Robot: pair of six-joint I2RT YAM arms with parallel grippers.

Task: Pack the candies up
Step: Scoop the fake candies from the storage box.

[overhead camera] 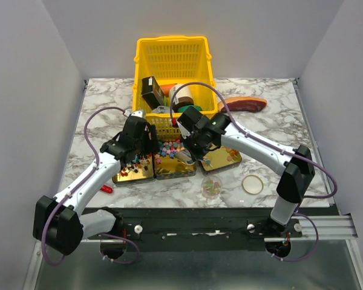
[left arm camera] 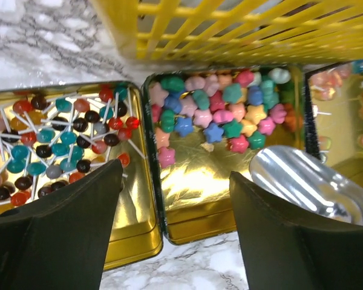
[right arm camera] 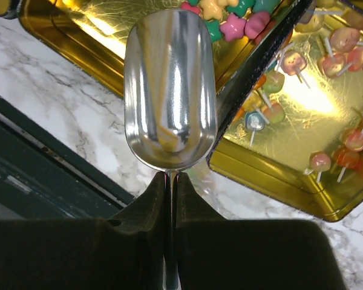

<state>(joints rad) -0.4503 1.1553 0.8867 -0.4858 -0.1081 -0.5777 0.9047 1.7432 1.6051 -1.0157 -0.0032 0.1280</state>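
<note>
Scoop [right arm camera: 169, 90] poised over the tin of star candies [left arm camera: 215, 112].
The right hand [right arm camera: 170, 181] pinches the scoop's handle, its bowl above the middle tin's [left arm camera: 193, 205] near edge; the star candies lie in that tin's far half. The left hand [left arm camera: 175, 172] hangs spread above the counter [left arm camera: 36, 48], over the lollipops [left arm camera: 54, 142] in the left tin [left arm camera: 136, 235].

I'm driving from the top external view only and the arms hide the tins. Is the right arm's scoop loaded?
Observer: No, the right wrist view shows the scoop empty, its handle pinched in the right end effector.
Operator: Where should it dig?
Observer: The star candies are bunched at the far end of the middle tin; its near half is bare.
Operator: And the other arm?
Observer: The left end effector is open and empty, above the seam between the lollipop tin and the middle tin.
</note>
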